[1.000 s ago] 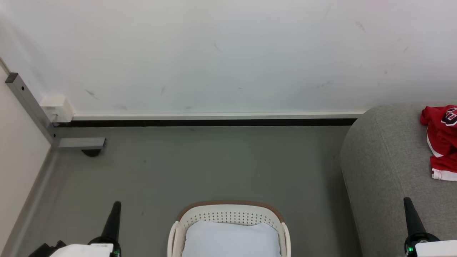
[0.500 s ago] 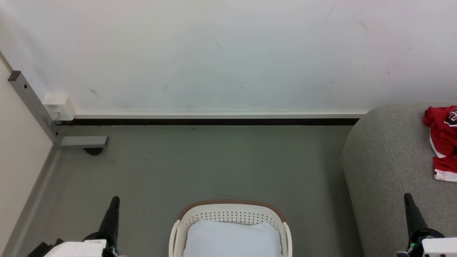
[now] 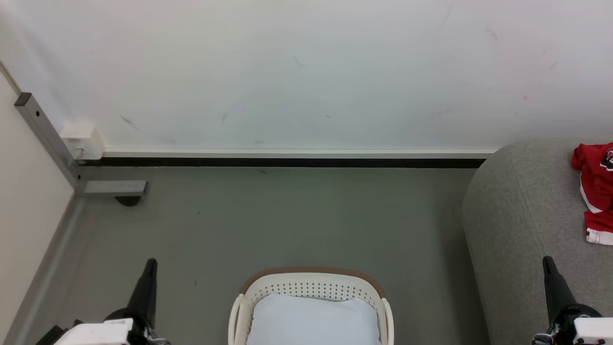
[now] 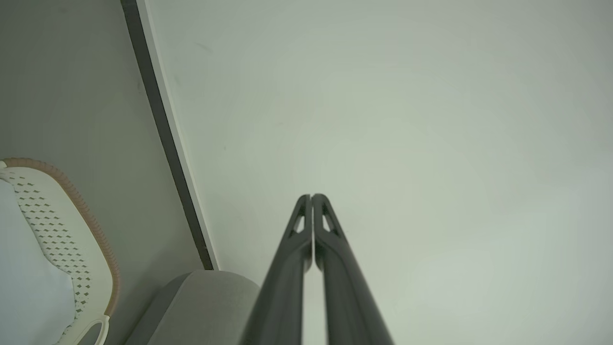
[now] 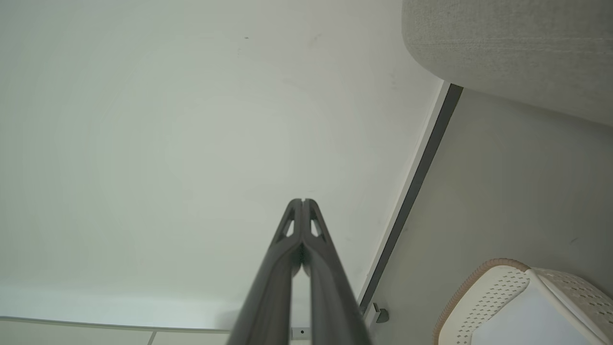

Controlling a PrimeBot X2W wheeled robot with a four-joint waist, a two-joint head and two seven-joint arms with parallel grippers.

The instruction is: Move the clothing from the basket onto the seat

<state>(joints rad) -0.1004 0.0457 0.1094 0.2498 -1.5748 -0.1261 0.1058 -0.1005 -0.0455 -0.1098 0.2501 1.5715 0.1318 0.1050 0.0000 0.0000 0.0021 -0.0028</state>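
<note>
Clothing (image 3: 596, 191) on seat (image 3: 522, 215), seemingly crumpled, basket (image 3: 311, 289) apart

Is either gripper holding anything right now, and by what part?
Nothing is held: the left gripper and the right gripper are both shut, with nothing between their jaws.

Red clothing (image 3: 595, 191) with white trim is lying crumpled on the seat (image 3: 517, 215) at the right edge of the head view, partly cut off by the frame, with a dark white-edged mark showing near its top. The seat, light-grey fabric with rounded edges, is standing on the floor (image 3: 287, 220), right of the basket (image 3: 311, 289) and apart from it. The basket, cream-white perforated plastic with a brown rim and side handles, is sitting upright on the floor at bottom centre, holding a pale bluish-white cushion-like item (image 3: 313, 318).
</note>
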